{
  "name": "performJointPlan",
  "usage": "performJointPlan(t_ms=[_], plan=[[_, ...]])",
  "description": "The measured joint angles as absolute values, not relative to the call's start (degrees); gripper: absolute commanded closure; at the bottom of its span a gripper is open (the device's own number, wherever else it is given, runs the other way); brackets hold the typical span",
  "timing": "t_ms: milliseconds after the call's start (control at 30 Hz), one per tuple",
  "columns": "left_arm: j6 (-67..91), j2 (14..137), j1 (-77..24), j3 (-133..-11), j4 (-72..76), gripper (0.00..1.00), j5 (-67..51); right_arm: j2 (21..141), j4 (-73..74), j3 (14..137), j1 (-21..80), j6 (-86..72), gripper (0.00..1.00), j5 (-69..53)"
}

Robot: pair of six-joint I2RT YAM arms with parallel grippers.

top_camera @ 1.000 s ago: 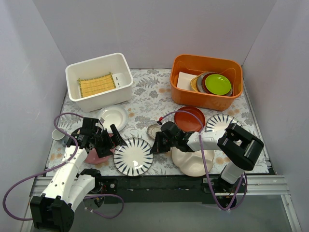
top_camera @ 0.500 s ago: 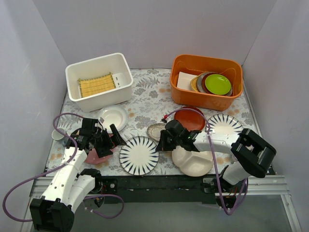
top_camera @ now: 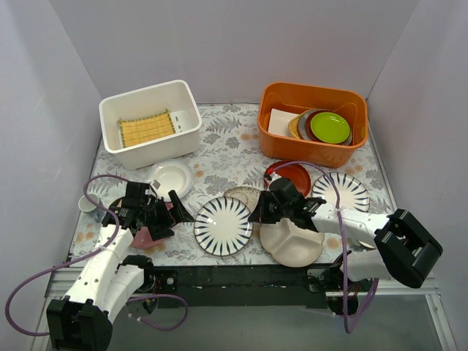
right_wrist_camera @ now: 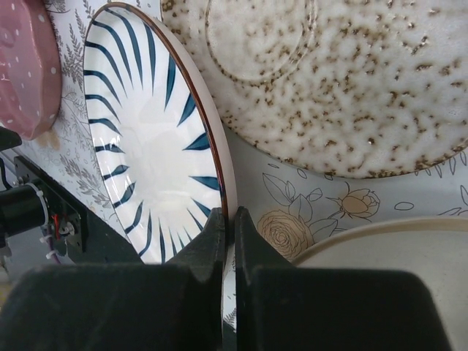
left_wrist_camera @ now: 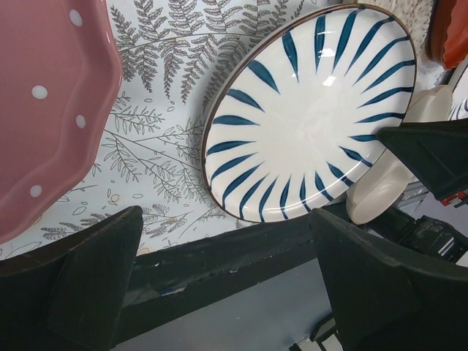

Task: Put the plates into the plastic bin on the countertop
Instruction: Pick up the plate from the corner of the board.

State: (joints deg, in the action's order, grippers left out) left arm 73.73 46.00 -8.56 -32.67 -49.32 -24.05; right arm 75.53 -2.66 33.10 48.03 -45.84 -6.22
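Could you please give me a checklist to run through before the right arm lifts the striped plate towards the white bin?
1. Grip: right gripper shut on striped plate rim: ok.
2. Clearance: striped plate free of speckled plate: cannot tell; their rims overlap in view.
3. Other arm: left gripper open, off that plate: ok.
4. Destination: plastic bin has room beside bamboo mat: ok.
5. Hold: pinch deep enough for lifting: cannot tell.

Striped plate (top_camera: 223, 225) centre front of fern-print countertop (top_camera: 227, 146), second striped plate (top_camera: 344, 189) at right, white plastic bin (top_camera: 157, 151) back left
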Motion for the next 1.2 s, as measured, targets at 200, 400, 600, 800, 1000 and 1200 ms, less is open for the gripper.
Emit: performJointPlan(t_ms=[200,400,600,800,1000,1200], plan=[[74.63,46.06,-8.78,-32.34,-48.29,0.02,-24.69,73.80,-2.63,32.82,47.27,-45.87,0.99,-6.52],[75.50,46.92,-9.17,-32.34,-47.81,0.02,-24.67,72.38,-2.63,32.49,46.74,-45.84,0.99,-6.83],[76.53,47.97,-9.96,-32.34,-47.11,0.02,-24.64,71.13,-2.44,31.66,45.50,-45.87,0.99,-7.68],[77.71,49.23,-11.11,-32.34,-45.23,0.02,-24.73,69.21,-3.09,28.84,43.66,-46.33,0.99,-9.43],[79.68,49.54,-13.56,-32.34,-42.76,0.02,-24.91,66.92,-3.88,27.40,42.15,-46.57,0.99,-11.18],[82.26,51.59,-17.17,-32.34,-40.27,0.02,-24.56,64.16,-7.05,25.45,40.36,-48.25,0.99,-13.74]])
